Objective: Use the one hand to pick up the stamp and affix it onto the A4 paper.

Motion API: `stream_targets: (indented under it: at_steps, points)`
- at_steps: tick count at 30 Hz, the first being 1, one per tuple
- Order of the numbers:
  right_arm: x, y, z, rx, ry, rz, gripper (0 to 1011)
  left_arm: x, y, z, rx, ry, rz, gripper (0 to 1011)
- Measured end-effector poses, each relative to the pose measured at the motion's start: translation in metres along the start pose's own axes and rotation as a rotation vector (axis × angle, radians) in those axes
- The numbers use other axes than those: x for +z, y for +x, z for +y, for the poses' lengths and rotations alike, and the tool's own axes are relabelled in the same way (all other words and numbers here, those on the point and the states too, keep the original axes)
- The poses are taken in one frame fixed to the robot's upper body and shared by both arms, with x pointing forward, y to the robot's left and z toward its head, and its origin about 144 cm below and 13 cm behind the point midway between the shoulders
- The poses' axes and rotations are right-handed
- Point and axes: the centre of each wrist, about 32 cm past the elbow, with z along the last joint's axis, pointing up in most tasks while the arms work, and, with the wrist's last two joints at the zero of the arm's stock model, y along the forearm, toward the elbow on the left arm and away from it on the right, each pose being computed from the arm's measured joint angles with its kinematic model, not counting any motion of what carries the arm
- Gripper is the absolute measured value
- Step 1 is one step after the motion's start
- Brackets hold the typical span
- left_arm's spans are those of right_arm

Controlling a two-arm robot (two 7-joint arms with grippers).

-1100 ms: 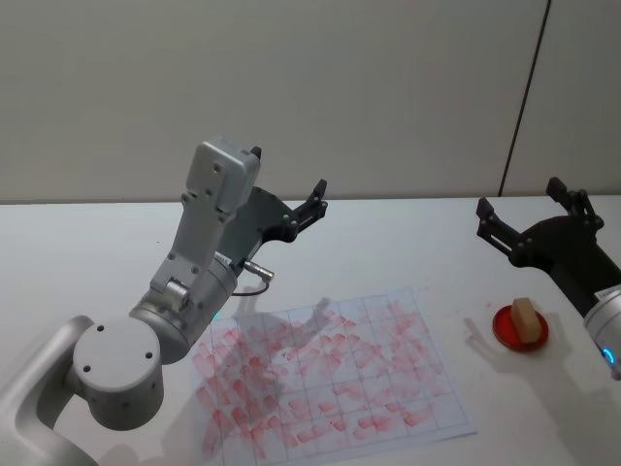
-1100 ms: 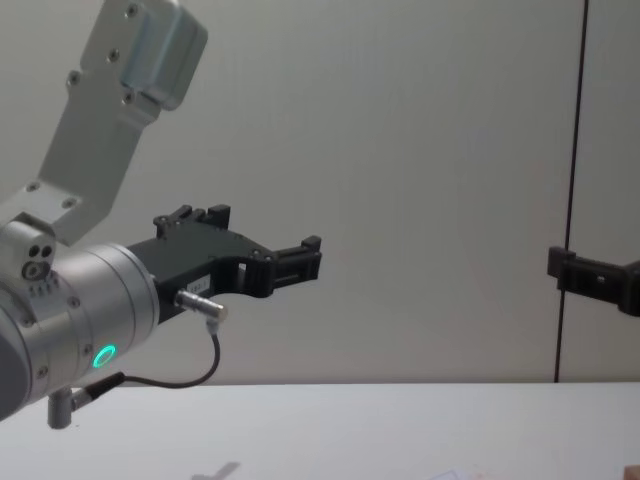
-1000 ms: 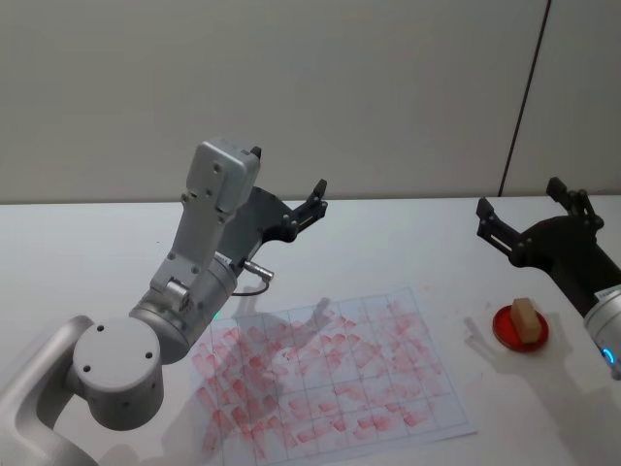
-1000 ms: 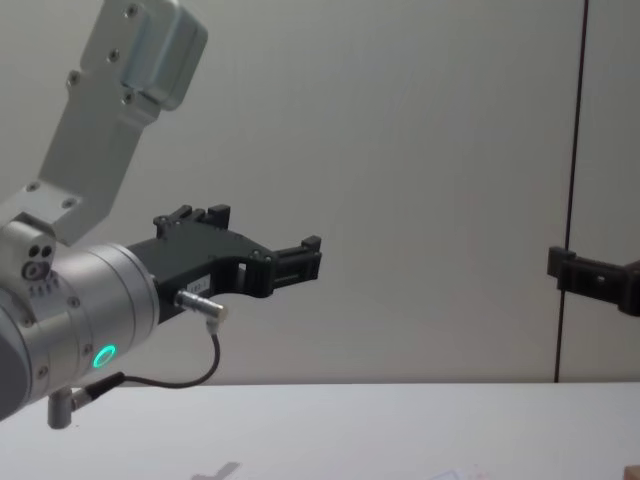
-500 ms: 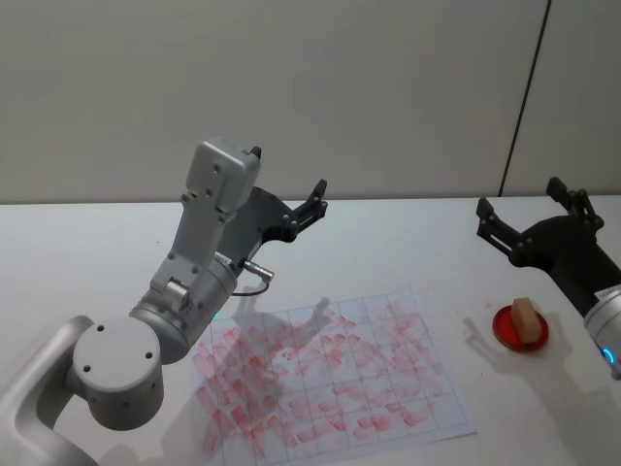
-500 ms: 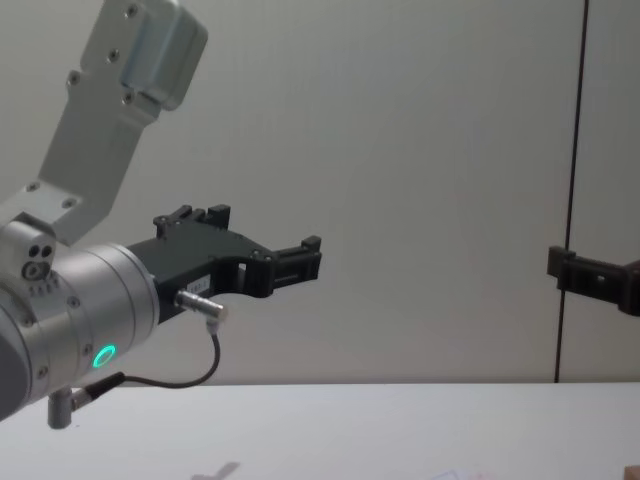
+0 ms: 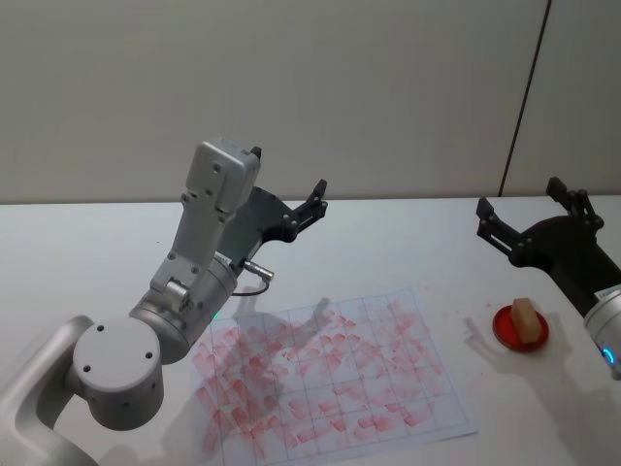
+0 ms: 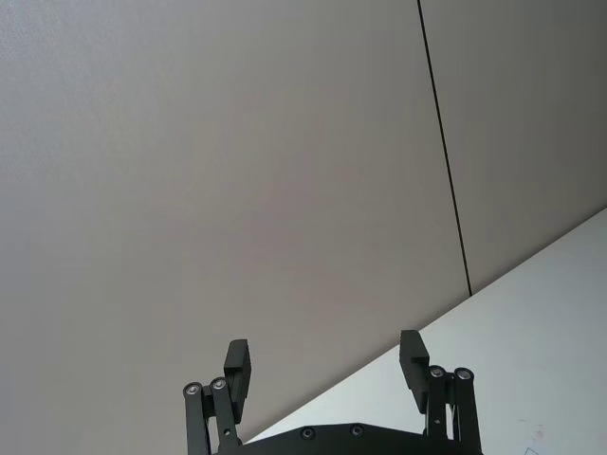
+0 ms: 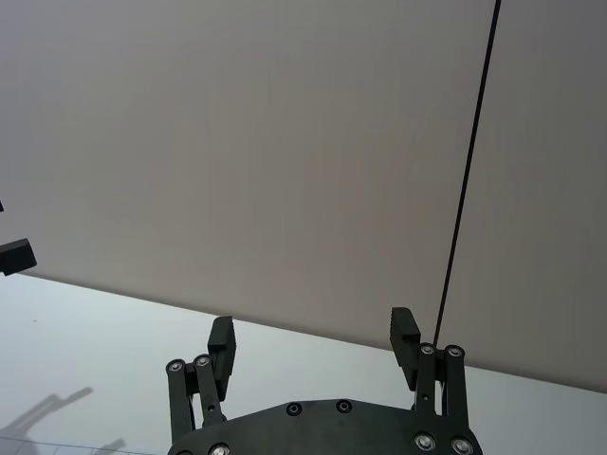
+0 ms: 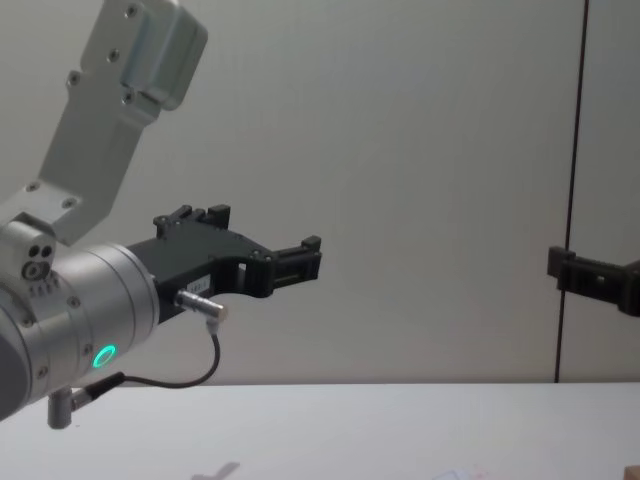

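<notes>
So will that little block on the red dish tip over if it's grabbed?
Probably not: the stamp looks short and blocky, sitting on the red dish. It seems stiff and light, maybe wooden. The red pad under it might make it stick slightly.

A white table runs back to a pale wall. On it the A4 paper lies flat toward the near edge, turned a little askew to the table's lines (its printed grid is crowded with smudged red marks). To the right of the sheet, apart from it, a small round red dish sits on the tabletop.
</notes>
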Motion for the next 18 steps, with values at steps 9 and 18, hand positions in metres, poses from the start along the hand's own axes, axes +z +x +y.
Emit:
stream_targets:
  at_steps: [9, 18]
  points:
    - [0.004, -0.007, -0.001, -0.038, -0.034, 0.005, 1001, 0.000, 0.000, 0.000, 0.000, 0.000, 0.000, 1002]
    - [0.007, -0.019, -0.004, -0.126, -0.138, 0.011, 1001, 0.000, 0.000, 0.000, 0.000, 0.000, 0.000, 1002]
